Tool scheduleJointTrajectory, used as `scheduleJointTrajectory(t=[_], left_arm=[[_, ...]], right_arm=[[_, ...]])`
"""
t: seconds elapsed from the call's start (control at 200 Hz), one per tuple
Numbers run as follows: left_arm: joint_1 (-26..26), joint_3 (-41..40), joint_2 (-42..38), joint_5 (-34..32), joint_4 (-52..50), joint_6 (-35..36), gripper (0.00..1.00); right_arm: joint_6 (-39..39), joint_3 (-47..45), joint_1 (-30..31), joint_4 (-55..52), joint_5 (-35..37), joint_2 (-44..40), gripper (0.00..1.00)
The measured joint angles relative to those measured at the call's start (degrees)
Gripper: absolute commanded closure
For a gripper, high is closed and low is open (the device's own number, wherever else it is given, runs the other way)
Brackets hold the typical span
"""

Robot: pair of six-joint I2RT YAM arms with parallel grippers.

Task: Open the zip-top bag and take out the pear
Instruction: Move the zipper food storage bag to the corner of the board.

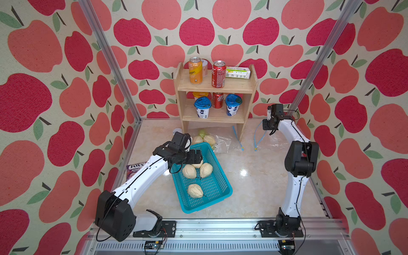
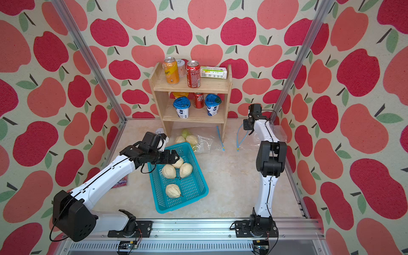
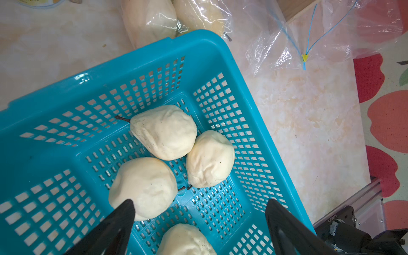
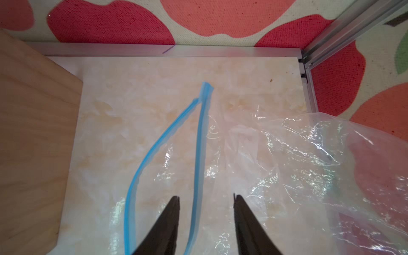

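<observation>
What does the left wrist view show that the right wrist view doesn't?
Only left wrist: the blue basket holding loose pears, bagged pears beyond it, the open left hand. Only right wrist: the right hand open astride one zip strip, the back frame corner. Both: the opened clear bag, the wooden shelf, the marble tabletop.

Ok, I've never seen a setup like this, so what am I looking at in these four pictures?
Two white robot arms stand at the edge of a table, each ending in a two-fingered gripper. Two pictures look down on everything from above; the other two come from cameras on the arms' wrists. A blue basket holds four pears. Beyond it lies a clear bag with more pears, by a wooden shelf of cans and cups. The left gripper hangs open over the basket, holding nothing. The right gripper is open over an unzipped bag that looks empty.
</observation>
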Motion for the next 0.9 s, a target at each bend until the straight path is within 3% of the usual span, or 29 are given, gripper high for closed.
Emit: scheduleJointTrajectory(t=[0.125,0.415,0.46,0.495,0.55,0.896], left_arm=[[2.80,0.15,-0.87,0.02,-1.77,-0.52,0.02],[11.17,-2.78,-9.42,2.73,-4.61,-1.11,0.02],[12.26,-4.00,-10.36,3.41,-4.79,-1.14,0.02],[12.81,-4.79,-10.88,3.91,-4.83,-1.11,0.02],[13.16,-5.66,-11.34,4.66,-5.05,-1.11,0.01],[13.22,-8.48,-13.60,6.12,-5.84,-1.09,0.01]], right_arm=[[4.13,-3.74,0.37,-0.22,-4.87,-3.76,0.27],[20.92,-30.34,1.25,0.94,-20.22,-26.25,0.20],[23.10,-33.09,1.77,1.79,-22.43,-27.85,0.11],[24.87,-34.88,2.23,2.54,-24.00,-28.44,0.05],[27.28,-37.29,3.15,3.93,-26.29,-28.59,0.04],[37.99,-40.50,6.36,12.98,-35.39,-21.51,0.09]])
